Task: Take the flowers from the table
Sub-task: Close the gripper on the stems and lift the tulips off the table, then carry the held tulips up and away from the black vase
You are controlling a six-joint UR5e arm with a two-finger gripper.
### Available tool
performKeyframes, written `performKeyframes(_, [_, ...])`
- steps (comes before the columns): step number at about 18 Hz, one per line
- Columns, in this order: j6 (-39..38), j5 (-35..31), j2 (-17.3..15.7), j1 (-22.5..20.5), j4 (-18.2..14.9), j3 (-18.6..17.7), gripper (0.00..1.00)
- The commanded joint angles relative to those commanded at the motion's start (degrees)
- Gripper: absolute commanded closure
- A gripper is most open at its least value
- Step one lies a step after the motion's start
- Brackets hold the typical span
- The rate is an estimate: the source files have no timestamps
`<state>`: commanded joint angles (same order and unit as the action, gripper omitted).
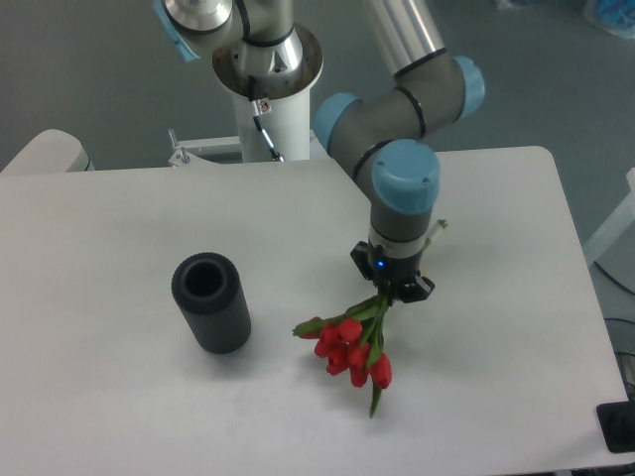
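Hanging nearest the camera, the flowers (352, 347) are a small bunch of red tulips with closed buds pointing down and toward the front edge of the desk (496, 397). One thin green leaf tip trails below the buds, and another bud pokes out to the left side. Their green stems run up and back into the gripper (389, 294), whose jaws are closed on the stems just above the buds. Whether the lowest leaf tip touches the white surface or hangs just above it cannot be told from this view.

To the left of the bunch, well apart from it, a black ribbed cylinder (210, 302) stands upright on the desk with its open mouth facing up.

Above the gripper, a small blue light shows on the dark wrist, and the grey arm (402, 188) with light blue caps rises over the middle right of the desk. Farther back, the arm bends at a blue-capped joint and a silver tube leads up out of view. Behind the far edge of the desk stands the white base column (268, 74) of the robot, with grey floor beyond it.
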<state>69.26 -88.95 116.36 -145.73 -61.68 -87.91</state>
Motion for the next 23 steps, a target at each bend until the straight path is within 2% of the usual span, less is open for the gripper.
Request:
performKeyframes(4, [0.0, -0.2, 4.4, 1.6, -5.8, 8.5, 1.00])
performKeyframes(6, [2.0, -1.7, 5.7, 2.0, -7.4, 10.9, 1.00])
performKeyframes(9, [7.4, -2.1, 6.3, 2.0, -8.5, 12.4, 1.00])
performKeyframes(15, [7.7, -3.2, 7.7, 2.0, -9.5, 14.8, 1.00])
performKeyframes(20, [9.7, -3.3, 8.9, 2.0, -13.5, 18.7, 1.00])
performKeyframes(23, [9.6, -3.4, 9.3, 2.1, -14.2, 19.6, 1.00])
